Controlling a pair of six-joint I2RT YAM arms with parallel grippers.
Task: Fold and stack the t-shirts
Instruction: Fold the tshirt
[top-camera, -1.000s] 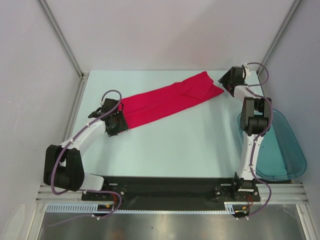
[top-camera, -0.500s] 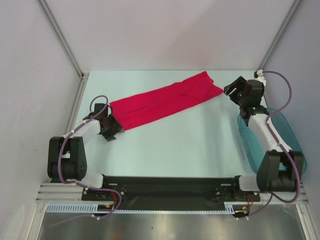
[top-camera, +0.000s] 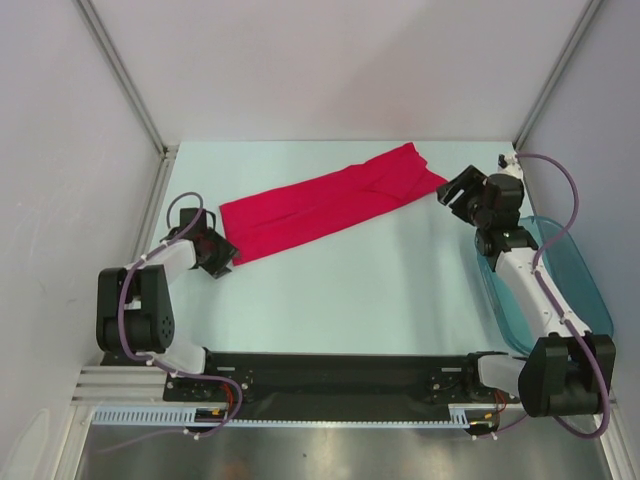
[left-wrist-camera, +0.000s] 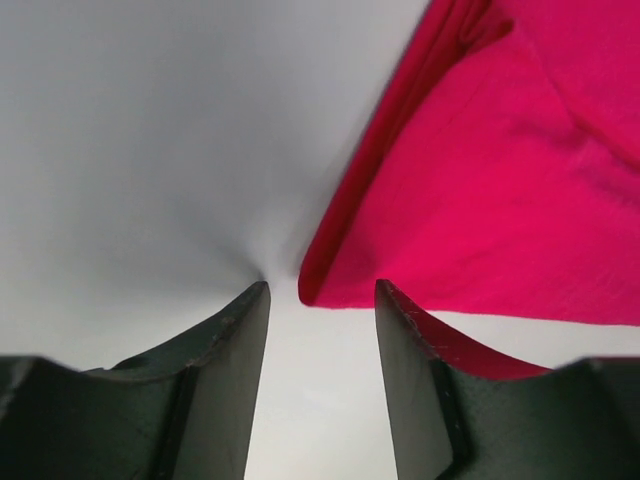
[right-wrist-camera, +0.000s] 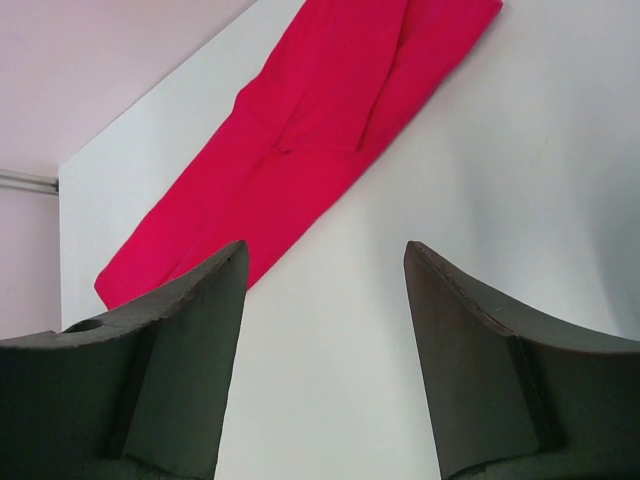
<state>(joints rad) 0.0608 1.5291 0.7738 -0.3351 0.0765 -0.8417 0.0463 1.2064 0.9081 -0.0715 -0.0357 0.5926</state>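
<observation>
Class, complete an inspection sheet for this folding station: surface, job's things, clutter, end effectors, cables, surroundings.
Surface: pale table, no stains or marks seen.
Job's things: one red t-shirt, folded into a long strip, lying flat and diagonal across the far half; no stack seen.
Clutter: teal bin at the right edge; its contents cannot be made out.
End effectors: left end effector open, the shirt's corner just ahead of its fingertips; right end effector open, apart from the shirt.
Cables: purple cables loop along both arms, none on the shirt.
Surroundings: plain walls, metal frame posts.
</observation>
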